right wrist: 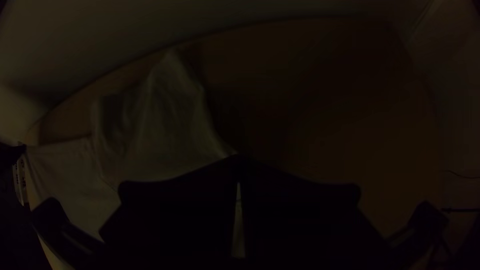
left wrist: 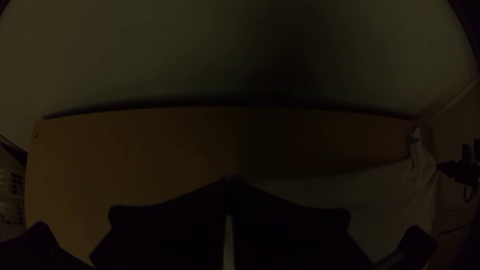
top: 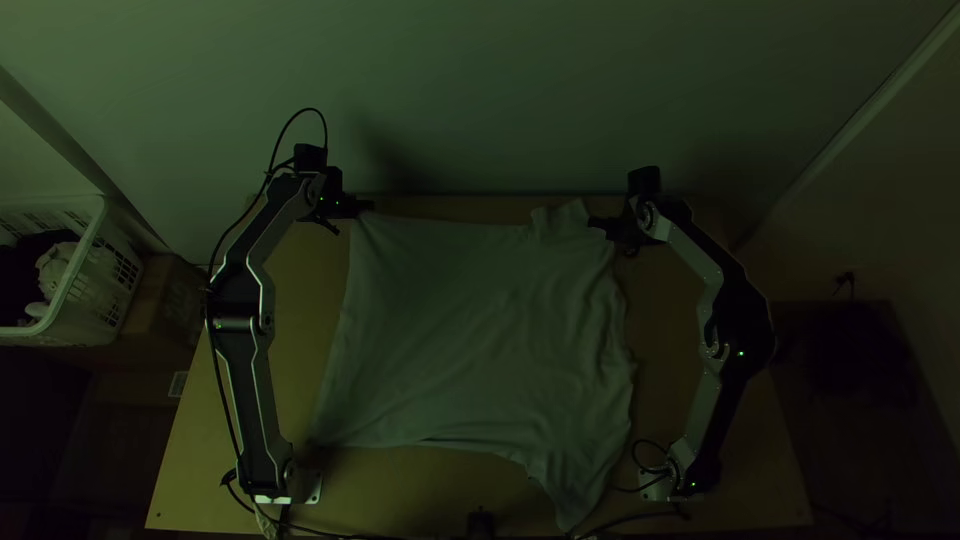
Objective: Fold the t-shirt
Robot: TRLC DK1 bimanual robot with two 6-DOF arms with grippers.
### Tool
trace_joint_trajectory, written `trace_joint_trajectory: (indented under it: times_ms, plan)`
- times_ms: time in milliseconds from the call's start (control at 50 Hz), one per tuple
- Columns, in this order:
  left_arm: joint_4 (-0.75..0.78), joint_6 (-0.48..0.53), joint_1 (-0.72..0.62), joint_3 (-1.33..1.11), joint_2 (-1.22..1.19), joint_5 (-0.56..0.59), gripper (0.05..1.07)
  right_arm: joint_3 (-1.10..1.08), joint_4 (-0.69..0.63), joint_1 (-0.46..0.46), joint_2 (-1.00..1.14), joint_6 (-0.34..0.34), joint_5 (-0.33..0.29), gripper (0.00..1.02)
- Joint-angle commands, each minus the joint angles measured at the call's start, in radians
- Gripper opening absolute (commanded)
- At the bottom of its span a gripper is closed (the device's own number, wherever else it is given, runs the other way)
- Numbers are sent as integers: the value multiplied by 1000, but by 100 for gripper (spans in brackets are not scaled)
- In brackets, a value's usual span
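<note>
T-shirt (top: pixel 470 330) in pale cloth lies spread across the middle of the wooden table (top: pixel 190 480), between the two arms. Its long axis runs roughly left to right in the frame. The straighter hem side faces left, leaning a little so that its lower end sits further left, and the sleeve end faces right. One sleeve (top: pixel 570 218) points to the upper right, the other (top: pixel 572 495) down to the lower right, near the table's near edge. The right side is rumpled, with soft folds; the left half lies flatter.

The left gripper (top: pixel 367 207) is at the shirt's upper left corner, its two fingers pressed together on the cloth there. The right gripper (top: pixel 594 222) is at the upper right, just below the upper sleeve, its fingers closed on the shirt's edge; the right wrist view shows the fabric drawn to a point at their tips.

At the left edge of the frame is a white slotted basket (top: pixel 93 300) holding dark stuff (top: pixel 14 272) and a pale bundle (top: pixel 55 266). Just beside it is a brown box (top: pixel 165 305).
</note>
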Motion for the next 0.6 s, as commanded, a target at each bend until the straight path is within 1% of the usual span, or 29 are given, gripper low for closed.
trace_joint_trajectory:
  times_ms: [0,280,580]
  plan:
    - [-2,-25,8,-28,-64,0,7,-41,-9,-15,-72,7,0,2]
    - [-2,-30,14,-80,-116,6,7,-75,-31,-13,-151,1,1,2]
    - [21,-25,27,-227,-216,29,7,-153,-37,-4,-215,-16,1,2]
